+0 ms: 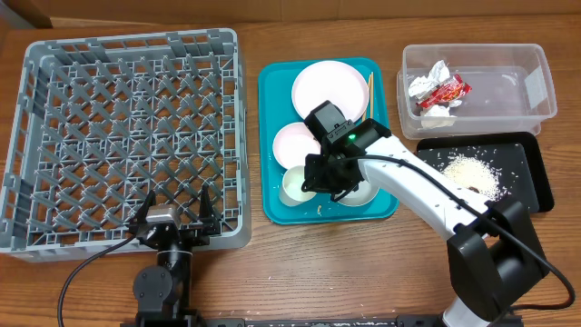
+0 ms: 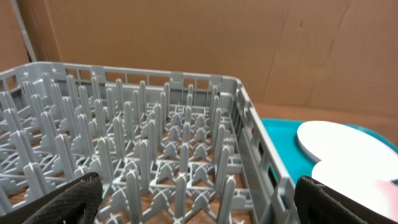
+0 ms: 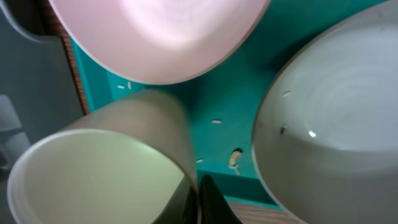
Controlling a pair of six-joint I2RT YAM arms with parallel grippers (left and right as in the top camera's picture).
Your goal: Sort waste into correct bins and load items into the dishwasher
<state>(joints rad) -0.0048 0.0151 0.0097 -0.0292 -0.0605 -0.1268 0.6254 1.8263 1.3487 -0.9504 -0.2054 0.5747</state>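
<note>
From overhead, the grey dish rack [image 1: 127,136] is the biggest thing I see, filling the left of the table. My left gripper [image 1: 174,211] hangs at its near wall. My left wrist camera looks low across the rack's upright pegs and shows what the top view cannot: my left fingers [image 2: 68,199] sit at the two bottom corners of the picture, spread wide apart.

Just right of the rack lies the teal tray [image 1: 268,136]. It carries the large plate [image 1: 329,86], the small plate [image 1: 295,143], a bowl [image 1: 363,193] and the small cup [image 1: 292,186], with the chopsticks [image 1: 369,91] along its right edge. Only the overhead view takes in the clear tub [image 1: 508,91] at far right, with the crumpled wrapper [image 1: 440,91] inside. The black tray [image 1: 536,182] lies just in front of it, strewn with rice [image 1: 472,173].

My right gripper [image 1: 316,182] is down among the dishes, and from above my own wrist hides the jaws. The right wrist camera settles it: they are pressed together on the wall of the small cup, which sits between the small plate and the bowl. That view also picks out loose grains [image 3: 216,121] and a tan crumb [image 3: 234,160] on the teal floor.

The table [image 1: 91,282] is brown wood. A cardboard wall [image 2: 186,37] stands behind the rack, seen only from the left wrist.
</note>
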